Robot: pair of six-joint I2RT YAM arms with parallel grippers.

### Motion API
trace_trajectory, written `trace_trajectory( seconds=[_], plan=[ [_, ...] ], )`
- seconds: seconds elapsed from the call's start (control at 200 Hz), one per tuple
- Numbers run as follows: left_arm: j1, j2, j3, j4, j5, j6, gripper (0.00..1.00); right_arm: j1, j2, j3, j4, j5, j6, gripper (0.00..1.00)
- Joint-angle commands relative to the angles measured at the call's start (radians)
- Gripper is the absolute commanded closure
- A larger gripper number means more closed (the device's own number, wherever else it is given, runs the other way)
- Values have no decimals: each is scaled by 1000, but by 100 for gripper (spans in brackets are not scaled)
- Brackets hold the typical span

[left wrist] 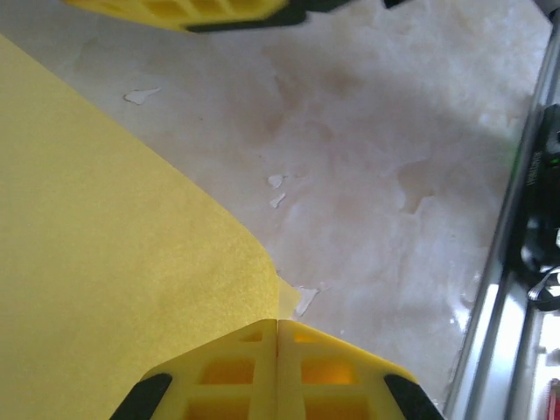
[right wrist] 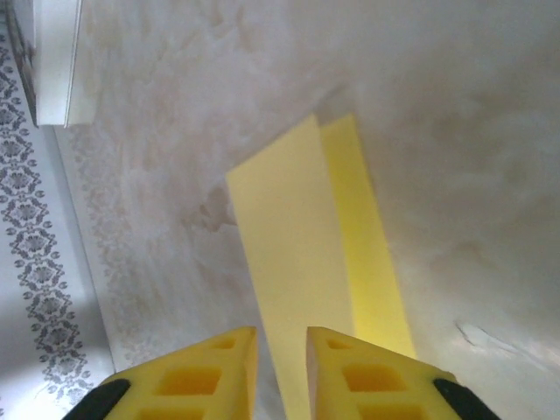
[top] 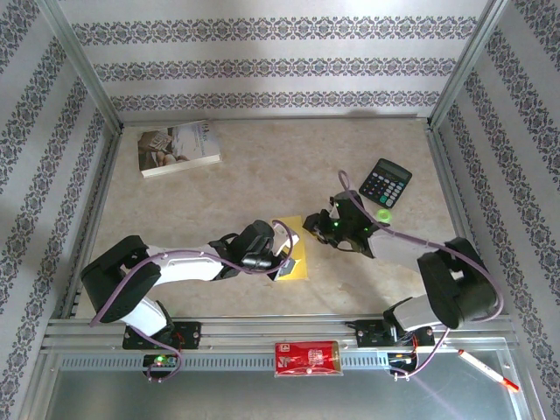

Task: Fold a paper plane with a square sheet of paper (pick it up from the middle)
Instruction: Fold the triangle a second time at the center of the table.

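Observation:
The square sheet of paper (top: 298, 248) is a folded yellow shape lying between the arms at the table's middle. My left gripper (top: 286, 265) is at its near edge. In the left wrist view the fingertips (left wrist: 262, 341) press together at the paper's (left wrist: 105, 280) rounded corner, and the left gripper (left wrist: 277, 324) is shut on that edge. My right gripper (top: 308, 225) hovers at the sheet's far end. In the right wrist view the right gripper (right wrist: 282, 337) has its jaws slightly open. The long folded strip (right wrist: 297, 227) runs below the gap, one layer overlapping a brighter one.
A white printed book (top: 178, 147) lies at the back left and a black calculator (top: 386, 183) at the back right. A red packet (top: 306, 358) and a pen (top: 487, 369) rest on the metal front ledge. The frame rail (left wrist: 499, 332) runs close beside the left gripper.

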Motion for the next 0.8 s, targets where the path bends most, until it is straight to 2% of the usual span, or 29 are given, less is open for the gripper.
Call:
trace_trajectory(
  seconds=[0.0, 0.115, 0.295, 0.794],
  plan=[
    [13, 6, -12, 73, 55, -61, 100, 20, 87, 94, -42, -67, -112, 81],
    [16, 18, -14, 82, 56, -73, 100, 41, 183, 163, -64, -88, -148, 84],
    [25, 18, -24, 84, 59, -76, 100, 20, 287, 215, -77, -109, -210, 87],
    [134, 60, -57, 154, 148, -167, 100, 10, 359, 227, -152, -90, -336, 90]
  ],
)
